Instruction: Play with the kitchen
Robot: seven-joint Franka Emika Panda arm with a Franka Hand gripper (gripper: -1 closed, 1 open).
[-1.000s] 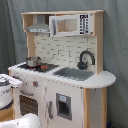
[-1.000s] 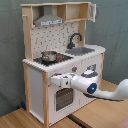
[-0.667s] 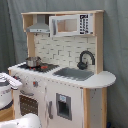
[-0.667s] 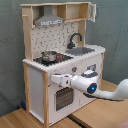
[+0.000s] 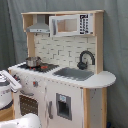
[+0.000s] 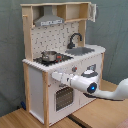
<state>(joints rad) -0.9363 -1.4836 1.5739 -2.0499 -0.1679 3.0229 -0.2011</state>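
Observation:
The white and light-wood toy kitchen (image 5: 67, 97) (image 6: 34, 85) shows in both exterior views, with its grey hood (image 5: 39, 25) (image 6: 48, 21), black faucet (image 5: 85, 57) (image 6: 75, 39) and sink (image 5: 74, 73) (image 6: 80, 50). A small metal pot (image 5: 33, 61) (image 6: 49, 55) stands on the stove. My gripper (image 6: 54, 76) reaches in from the second exterior view's right. It sits against the front panel just above the oven door (image 6: 62, 97) (image 5: 29, 105), near the kitchen's stove-side corner. In the first exterior view the gripper (image 5: 16, 84) enters from the left edge.
A grey curtain (image 5: 115, 45) hangs behind the kitchen. The kitchen stands on a wooden surface (image 6: 30, 119). A white microwave (image 5: 70, 24) door stands open beside the upper shelf. A rounded white part of the arm (image 5: 22, 121) lies at the first exterior view's bottom left.
The gripper has stayed in place at the front panel. Nothing on the kitchen has moved.

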